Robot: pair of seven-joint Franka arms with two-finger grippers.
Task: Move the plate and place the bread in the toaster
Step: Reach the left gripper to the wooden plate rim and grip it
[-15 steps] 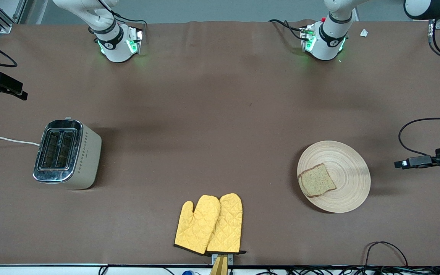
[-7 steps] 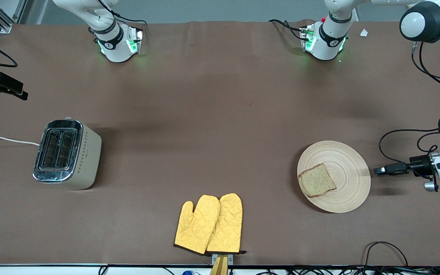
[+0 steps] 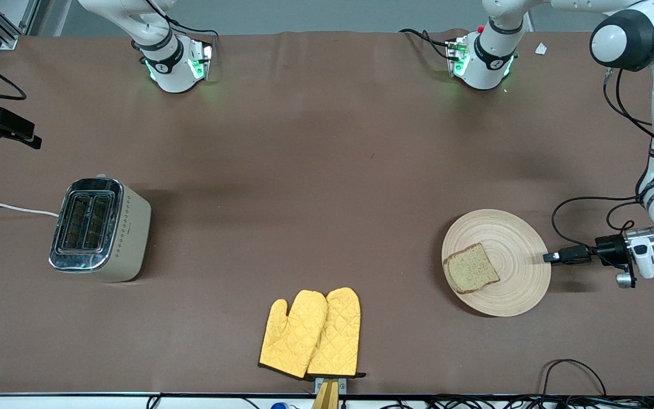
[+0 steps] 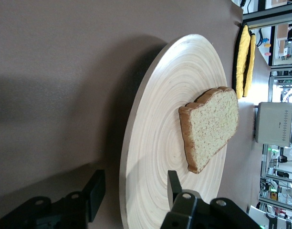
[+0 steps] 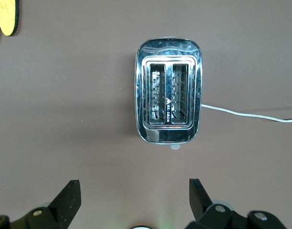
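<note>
Left gripper straddles plate rim — seemingly not yet clamped.

A robotics laboratory. Two white robot arm bases with green lights stand on a brown cloth-covered table. Black cables trail along its edge.

The plate is showing pale beige wood with concentric ring grooves. The bread is showing a speckled cream face with darker crust. The toaster is showing a cream body, a dotted side pattern and a shiny chrome top. The oven mitts are showing quilted yellow with dark trim, on the brown table.
</note>
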